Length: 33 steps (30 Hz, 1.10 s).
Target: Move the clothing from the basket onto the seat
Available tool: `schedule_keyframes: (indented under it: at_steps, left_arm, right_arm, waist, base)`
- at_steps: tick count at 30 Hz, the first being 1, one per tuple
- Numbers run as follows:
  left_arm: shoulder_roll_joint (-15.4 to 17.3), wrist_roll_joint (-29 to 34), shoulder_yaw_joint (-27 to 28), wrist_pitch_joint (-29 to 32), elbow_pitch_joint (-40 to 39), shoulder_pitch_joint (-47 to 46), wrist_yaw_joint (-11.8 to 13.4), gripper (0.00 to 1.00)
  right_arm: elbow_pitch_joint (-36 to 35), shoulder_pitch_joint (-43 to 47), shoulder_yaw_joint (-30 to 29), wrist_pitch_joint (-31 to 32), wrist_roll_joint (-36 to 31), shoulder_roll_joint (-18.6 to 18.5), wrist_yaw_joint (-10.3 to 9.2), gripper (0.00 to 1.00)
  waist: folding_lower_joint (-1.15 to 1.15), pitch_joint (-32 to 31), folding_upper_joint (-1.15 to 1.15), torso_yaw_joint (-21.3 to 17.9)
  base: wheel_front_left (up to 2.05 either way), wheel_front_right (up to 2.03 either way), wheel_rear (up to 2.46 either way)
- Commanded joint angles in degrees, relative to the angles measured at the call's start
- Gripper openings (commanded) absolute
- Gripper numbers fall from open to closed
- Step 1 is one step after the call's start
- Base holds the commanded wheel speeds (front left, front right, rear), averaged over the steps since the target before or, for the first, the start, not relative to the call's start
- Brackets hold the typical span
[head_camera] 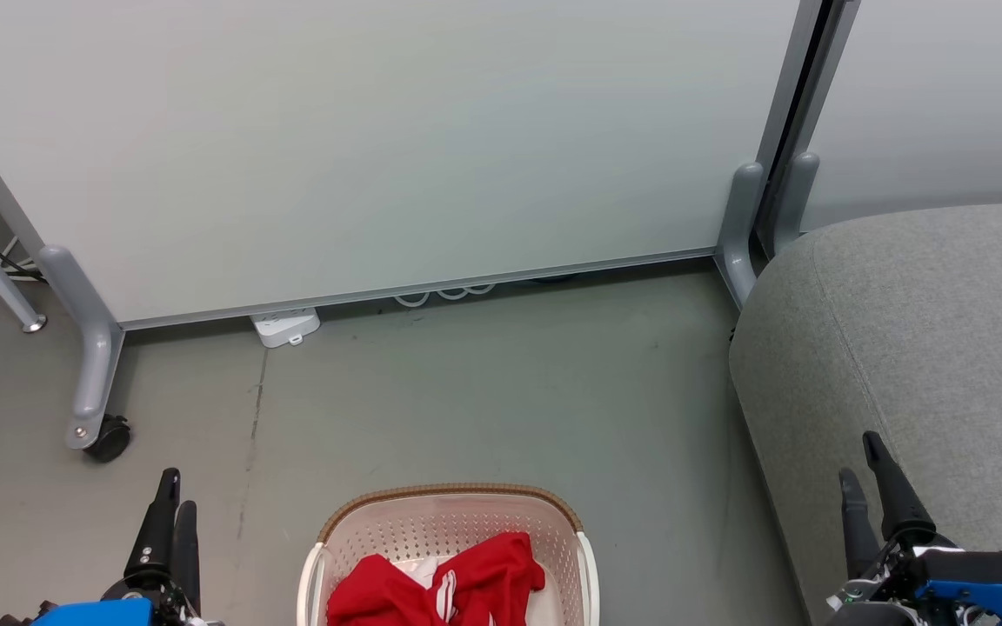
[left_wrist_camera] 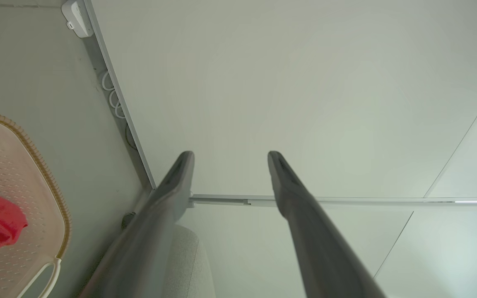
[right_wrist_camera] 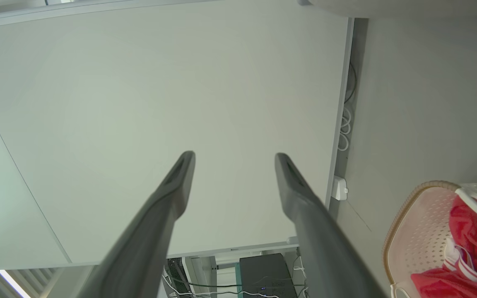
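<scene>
I judge nothing done yet: the bright red, white-striped fabric clothing (head_camera: 440,587) lies in the cream perforated plastic basket (head_camera: 449,491) at bottom centre, the rounded grey woven seat (head_camera: 918,348) at right carries none, and my left hand (head_camera: 177,491) and right hand (head_camera: 859,456) are spread, empty.

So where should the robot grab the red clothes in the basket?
Probably the humped fold on top of the red clothing, coming straight down from above. The basket walls block the sides, and that bunched ridge stands up enough to pinch.
</scene>
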Motion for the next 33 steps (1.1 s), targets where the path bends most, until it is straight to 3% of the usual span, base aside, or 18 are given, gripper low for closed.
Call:
schedule_keyframes:
  at_steps: [1,11,28,29,33]
  left_arm:
    - [0.33,0.45,-0.51,-0.65,-1.04,-1.04,-0.04,1.00]
    - [0.42,7.36,-2.15,-3.47,-2.09,-1.31,1.15,1.00]
    - [0.55,29.08,-5.53,-7.61,-4.11,-0.97,3.47,1.00]
    - [0.59,35.70,-6.49,-8.88,-4.30,-0.95,3.85,1.00]
    - [0.61,37.52,-6.80,-9.29,-4.34,-0.96,3.93,1.00]
  right_arm:
    - [-1.13,-1.24,0.55,-0.58,-0.36,-0.08,0.01,1.00]
    - [-1.20,-1.72,2.00,-3.43,-6.68,-0.10,0.01,1.00]
    - [-1.53,-2.27,3.77,-7.55,-28.85,-0.14,0.01,1.00]
    - [-1.63,-2.25,4.25,-8.86,-35.78,-0.15,0.01,1.00]
    - [-1.71,-2.24,4.35,-9.27,-38.01,-0.15,0.01,1.00]
  waist:
    - [0.00,0.00,0.00,-0.01]
    - [0.00,0.07,0.00,-0.06]
    - [0.00,0.18,0.00,-0.07]
    - [0.00,0.06,0.00,-0.08]
    - [0.00,0.04,0.00,-0.07]
  base:
    - [0.00,0.00,0.00]
    - [0.00,0.00,0.00]
    - [0.00,0.00,0.00]
    - [0.00,0.00,0.00]
    - [0.00,0.00,0.00]
